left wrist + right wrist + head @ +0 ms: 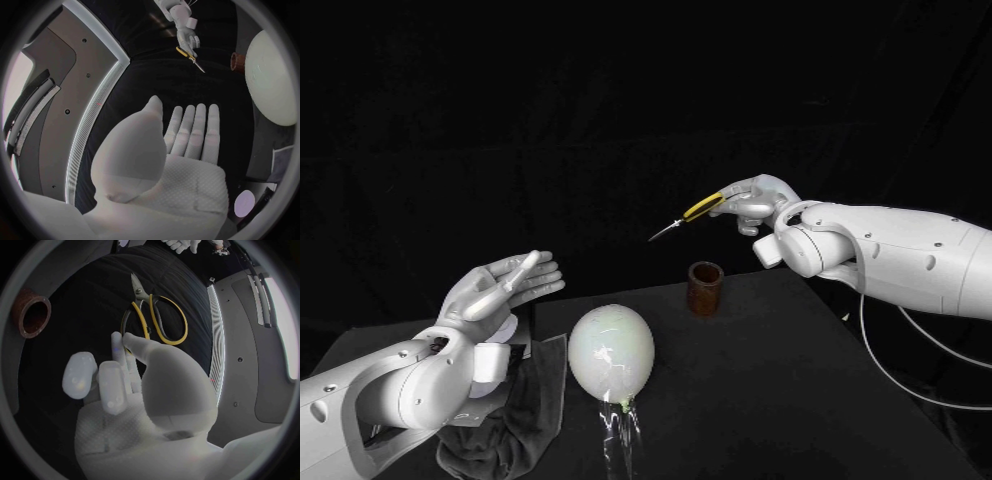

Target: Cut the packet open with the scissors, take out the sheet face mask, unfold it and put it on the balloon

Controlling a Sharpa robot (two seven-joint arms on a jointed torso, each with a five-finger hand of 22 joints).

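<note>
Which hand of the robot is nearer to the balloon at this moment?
Left. The left hand hovers beside the balloon, on its left. The right hand, holding the scissors, is higher and farther, beyond the brown cup.

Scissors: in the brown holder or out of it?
Out. The right hand holds the scissors in the air, well apart from the brown holder, which stands upright with a dark open mouth.

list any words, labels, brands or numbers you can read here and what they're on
None can be read. The balloon, the scissors held by the right hand and the brown tube show no lettering. The left hand holds nothing printed.
</note>
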